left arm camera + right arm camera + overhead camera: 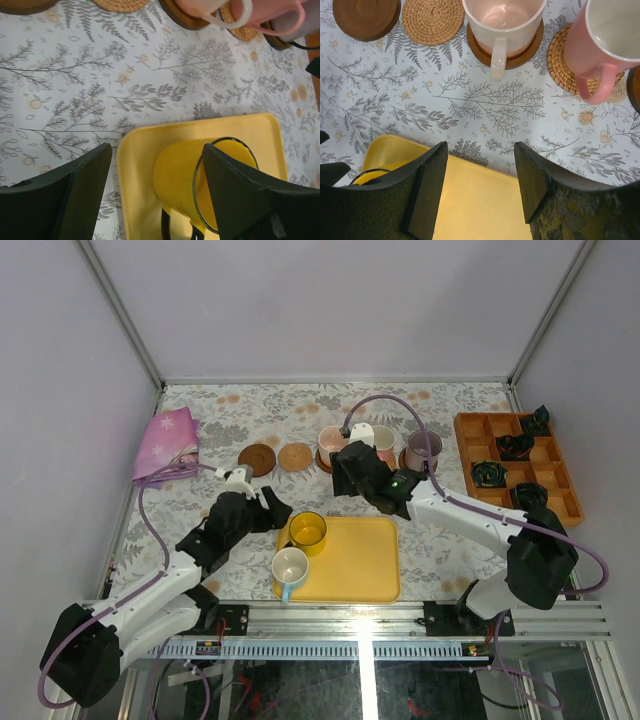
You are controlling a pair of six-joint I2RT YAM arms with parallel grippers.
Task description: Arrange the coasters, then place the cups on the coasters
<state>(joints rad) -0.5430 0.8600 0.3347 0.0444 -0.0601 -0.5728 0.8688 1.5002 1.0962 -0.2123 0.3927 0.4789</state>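
Three cups (423,448) are seated on coasters (296,456), two left on the tray (365,560); left gripper (155,150) and right gripper (480,150) are held open.

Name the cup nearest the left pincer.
The translucent yellow cup on the yellow tray, in front of the open left pincer. The white cup sits further along the tray; the pink cups and grey-purple cup stand on coasters.

Left arm (160,592) & right arm (462,516): white links, blk joints, blk bases. Lilac cable (148,525) along each. Left hand (265,508) & right hand (352,473): blk w/ broad flat matte fingers (70,200). Small green light (397,480) on right wrist.
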